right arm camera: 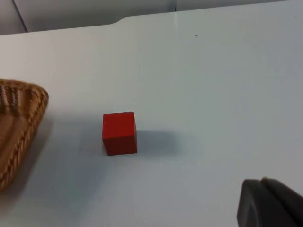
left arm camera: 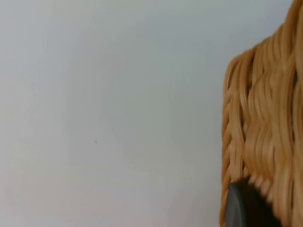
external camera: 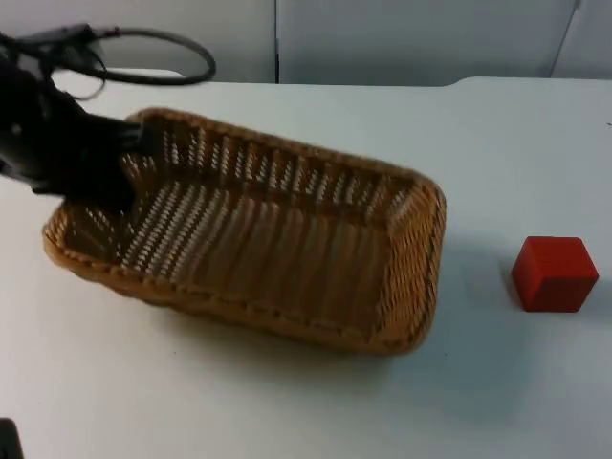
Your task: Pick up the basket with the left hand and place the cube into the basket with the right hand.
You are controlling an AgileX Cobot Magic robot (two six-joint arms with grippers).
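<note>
A woven wicker basket (external camera: 421,277) takes up the middle of the table in the top view, tilted, with a shadow under its right end. My left gripper (external camera: 129,167) is shut on its left rim; in the left wrist view one black fingertip (left arm camera: 241,208) presses against the wicker wall (left arm camera: 265,118). A red cube (external camera: 555,274) rests on the table to the right of the basket, apart from it. The right wrist view has the cube (right arm camera: 120,133) ahead of my right gripper (right arm camera: 267,203), which hangs above the table some way short of it, well away from the basket.
The white table (external camera: 287,411) reaches back to the grey partition wall (external camera: 382,38). Bare table lies between basket and cube and all around the cube. A small dark object (external camera: 8,440) sits at the near left edge.
</note>
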